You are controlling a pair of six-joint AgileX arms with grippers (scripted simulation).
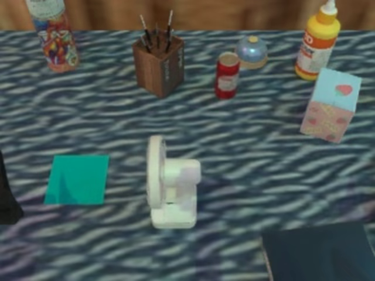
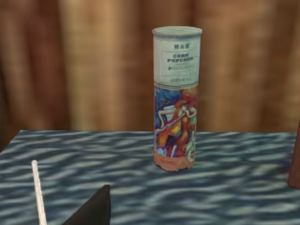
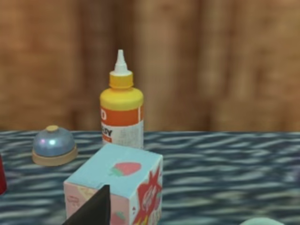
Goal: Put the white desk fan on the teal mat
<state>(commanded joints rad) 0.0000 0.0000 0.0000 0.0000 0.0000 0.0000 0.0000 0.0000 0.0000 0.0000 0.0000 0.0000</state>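
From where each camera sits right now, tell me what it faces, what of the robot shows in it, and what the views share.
Top view: above the table, looking down on the white desk fan, the teal mat and the back row of clutter; a dark bit of the left arm shows at the left edge.
Left wrist view: low, facing the popcorn tube and the wooden wall; a dark finger tip shows.
Right wrist view: low, facing the glue bottle, bell and carton.
Shared: the tube and the bottle also appear in the top view.
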